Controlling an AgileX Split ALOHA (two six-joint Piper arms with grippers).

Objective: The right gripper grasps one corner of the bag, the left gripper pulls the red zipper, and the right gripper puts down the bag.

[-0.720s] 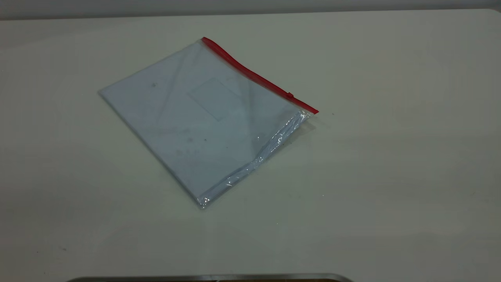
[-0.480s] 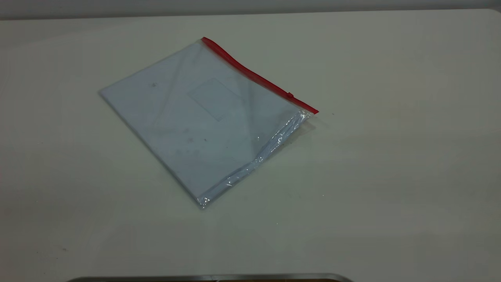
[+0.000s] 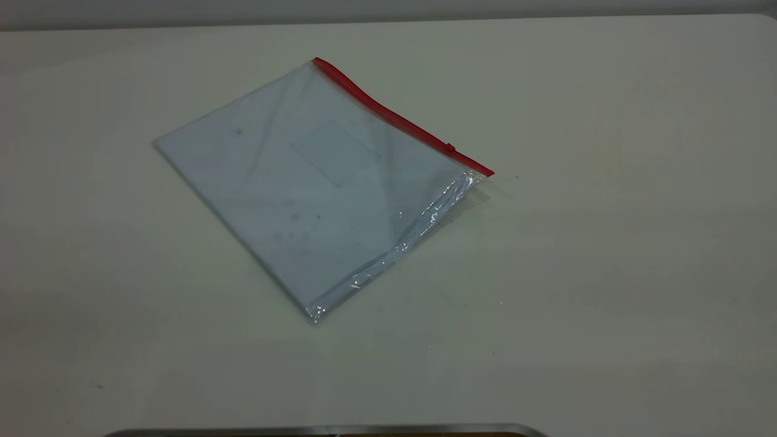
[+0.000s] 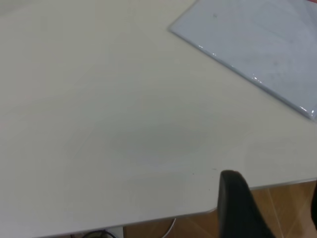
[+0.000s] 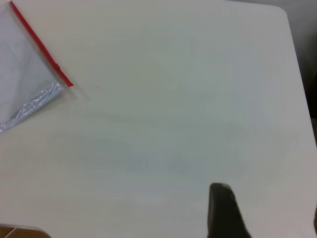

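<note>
The bag [image 3: 315, 188] lies flat on the white table, a clear pouch with pale blue-white sheets inside. The red zipper [image 3: 388, 112] runs along its far right edge, with the slider tab [image 3: 450, 147] close to the near right corner of the bag [image 3: 485, 173]. Neither gripper shows in the exterior view. The left gripper [image 4: 272, 188] is open and empty over the table's edge, well away from the bag [image 4: 257, 39]. The right gripper [image 5: 268, 201] is open and empty above bare table, far from the bag's corner [image 5: 67, 83] and zipper [image 5: 37, 44].
A metal rim [image 3: 328, 430] shows at the near edge of the exterior view. The left wrist view shows the table's edge with wooden floor [image 4: 282, 208] beyond it. The right wrist view shows a rounded table corner [image 5: 285, 12].
</note>
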